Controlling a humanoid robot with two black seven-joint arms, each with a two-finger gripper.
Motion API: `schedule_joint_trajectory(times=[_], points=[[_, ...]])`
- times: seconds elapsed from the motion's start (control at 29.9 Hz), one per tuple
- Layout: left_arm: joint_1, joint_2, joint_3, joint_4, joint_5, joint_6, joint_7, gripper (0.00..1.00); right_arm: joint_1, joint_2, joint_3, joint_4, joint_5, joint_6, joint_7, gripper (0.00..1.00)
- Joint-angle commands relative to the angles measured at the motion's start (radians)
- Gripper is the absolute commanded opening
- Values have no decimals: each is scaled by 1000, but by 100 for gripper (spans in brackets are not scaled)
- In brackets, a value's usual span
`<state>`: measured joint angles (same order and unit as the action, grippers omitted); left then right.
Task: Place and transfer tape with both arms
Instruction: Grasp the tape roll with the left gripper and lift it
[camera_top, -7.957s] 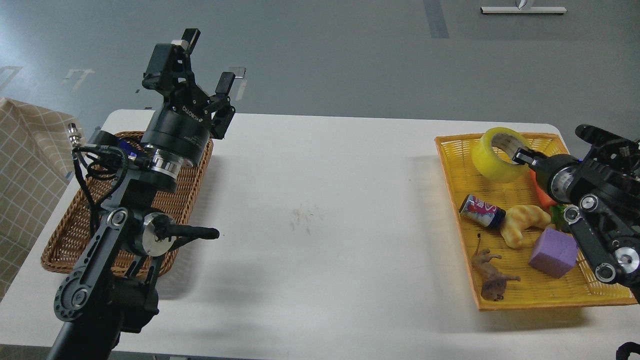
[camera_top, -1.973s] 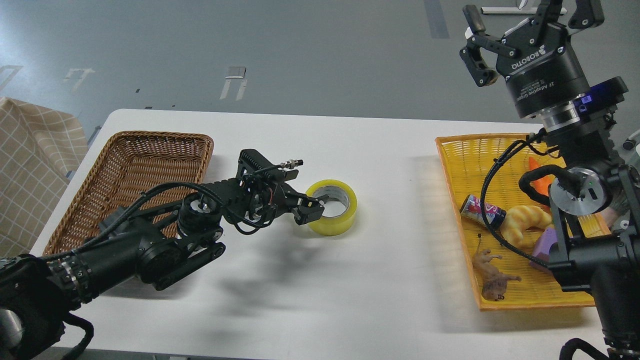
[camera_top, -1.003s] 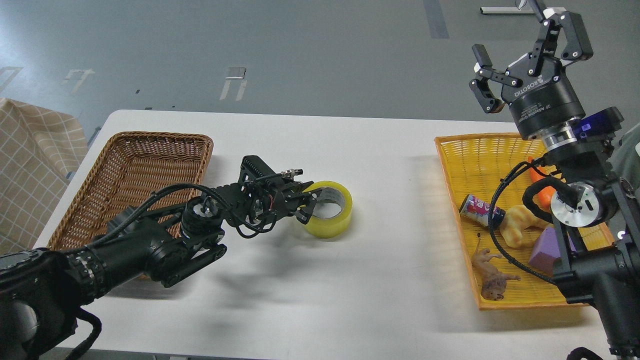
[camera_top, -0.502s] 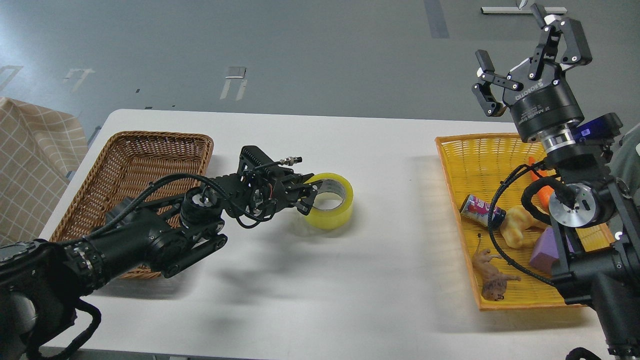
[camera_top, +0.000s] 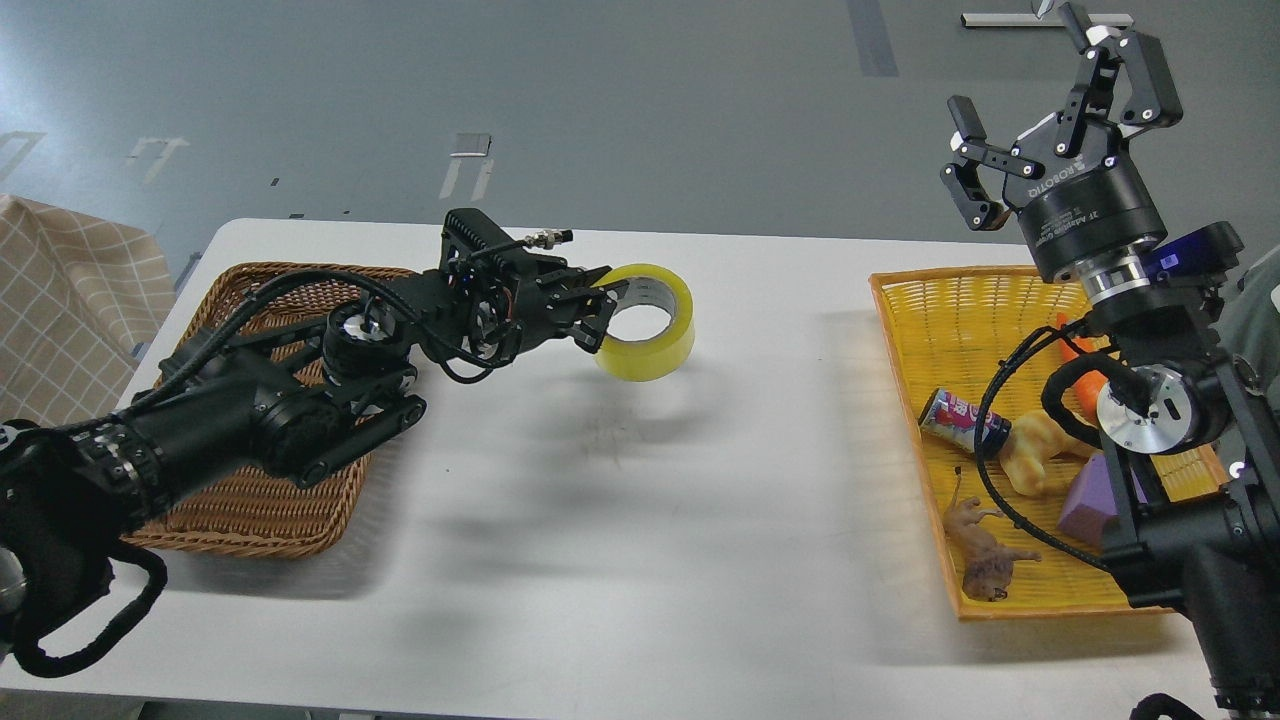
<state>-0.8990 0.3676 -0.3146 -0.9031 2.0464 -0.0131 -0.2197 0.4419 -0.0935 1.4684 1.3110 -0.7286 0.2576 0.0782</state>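
Observation:
The tape (camera_top: 655, 330), a wide yellow translucent roll with a grey-white core, hangs tilted above the white table (camera_top: 640, 560), left of centre. My left gripper (camera_top: 603, 311) is shut on the roll's left wall, one finger inside the core and one outside. My right gripper (camera_top: 1050, 95) is open and empty, raised high above the far right, pointing up over the yellow basket (camera_top: 905, 340).
A brown wicker basket (camera_top: 250, 510) lies at the left under my left arm. The yellow basket holds a purple drink can (camera_top: 960, 422), a croissant toy (camera_top: 1030, 450), a purple block (camera_top: 1085, 505), a lion figure (camera_top: 985, 560) and an orange item (camera_top: 1075, 350). Checked cloth (camera_top: 60, 300) hangs far left.
My left gripper closed on the tape and lifted it off the table, moving up and slightly left. The right arm has opened and moved up.

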Motion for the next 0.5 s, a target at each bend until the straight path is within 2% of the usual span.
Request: schedule_joint_trajectory(times=[0.0,0.1,0.3,0.47], points=[[-8,80,-3,-2,-3,7,-29,12,0,0,0,-3,0,0,0,100],[-20,134,-6,-2,-38,18,-52,12,1,2,0,-9,0,0,0,100],[-37,220,-3,-2,-163,48,-55,12,8,3,0,-24,0,0,0,100],[-35,303,-3,-17,-167,73,-99,12,11,5,0,-41,0,0,2,100]])
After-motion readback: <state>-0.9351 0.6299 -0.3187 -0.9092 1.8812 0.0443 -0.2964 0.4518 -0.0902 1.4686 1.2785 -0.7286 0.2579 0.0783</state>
